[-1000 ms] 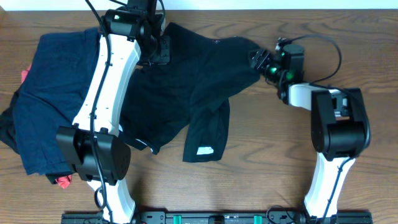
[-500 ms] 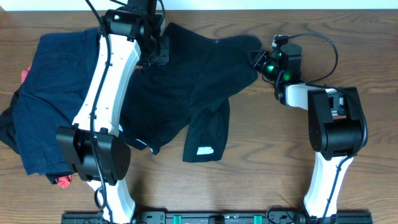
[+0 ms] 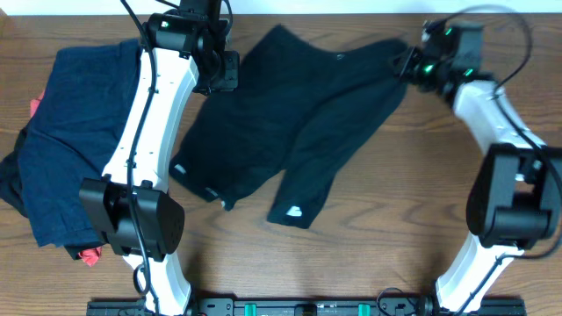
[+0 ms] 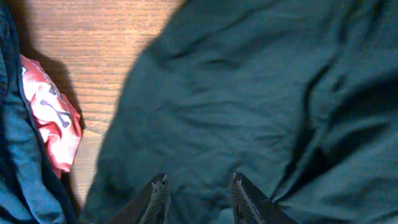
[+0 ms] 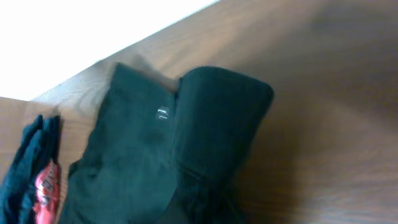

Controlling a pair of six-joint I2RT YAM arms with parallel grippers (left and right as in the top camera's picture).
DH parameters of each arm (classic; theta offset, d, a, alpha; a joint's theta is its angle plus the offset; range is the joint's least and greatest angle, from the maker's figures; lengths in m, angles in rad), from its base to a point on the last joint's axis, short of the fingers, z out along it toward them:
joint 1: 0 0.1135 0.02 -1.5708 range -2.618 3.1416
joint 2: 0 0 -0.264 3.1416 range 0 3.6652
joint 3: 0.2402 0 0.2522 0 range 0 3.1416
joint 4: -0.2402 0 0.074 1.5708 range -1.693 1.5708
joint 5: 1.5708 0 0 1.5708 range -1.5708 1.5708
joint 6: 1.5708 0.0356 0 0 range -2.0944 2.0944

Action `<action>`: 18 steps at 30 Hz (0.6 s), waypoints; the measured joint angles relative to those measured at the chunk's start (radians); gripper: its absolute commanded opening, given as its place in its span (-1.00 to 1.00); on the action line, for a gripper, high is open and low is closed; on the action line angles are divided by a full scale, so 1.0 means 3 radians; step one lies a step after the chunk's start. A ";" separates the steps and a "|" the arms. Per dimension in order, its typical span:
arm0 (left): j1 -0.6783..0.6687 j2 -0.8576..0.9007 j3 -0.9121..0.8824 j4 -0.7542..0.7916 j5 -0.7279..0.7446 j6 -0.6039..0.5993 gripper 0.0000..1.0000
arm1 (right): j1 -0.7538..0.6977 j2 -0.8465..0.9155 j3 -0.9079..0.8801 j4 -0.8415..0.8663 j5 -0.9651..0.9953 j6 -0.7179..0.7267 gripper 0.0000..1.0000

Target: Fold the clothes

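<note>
The black shorts (image 3: 290, 114) lie spread across the table's middle, held up by my right gripper only. One white hem logo (image 3: 290, 211) faces the front edge. My left gripper (image 3: 224, 72) hangs empty above the shorts. In the left wrist view its fingers (image 4: 160, 190) stand partly apart with dark fabric (image 4: 249, 93) lying below them. My right gripper (image 3: 411, 66) is shut on the shorts' far right corner, lifted at the back right. The right wrist view shows the shorts (image 5: 186, 124) hanging away from it, and fabric hides the fingers.
A navy blue garment (image 3: 70, 132) lies in a pile at the left, with a red-orange printed one (image 3: 35, 107) peeking out beside it and again at the pile's front (image 3: 88, 254). The table's back edge (image 3: 351, 12) runs close behind both grippers.
My right gripper has shut on the shorts' right corner and swung back and to the right, pulling the shorts out flatter and wider. The left arm has stayed in place.
</note>
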 measured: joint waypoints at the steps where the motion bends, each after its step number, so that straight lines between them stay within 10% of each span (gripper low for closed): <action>1: 0.0001 0.0000 0.0000 0.0000 0.0001 0.0000 -0.30 | -0.0005 -0.0036 0.0178 -0.0217 0.0036 -0.0174 -0.98; 18: 0.0000 0.0001 0.0000 0.0047 0.0001 0.0086 -0.30 | 0.0022 -0.0103 0.0909 -0.1273 0.0707 -0.1253 -0.98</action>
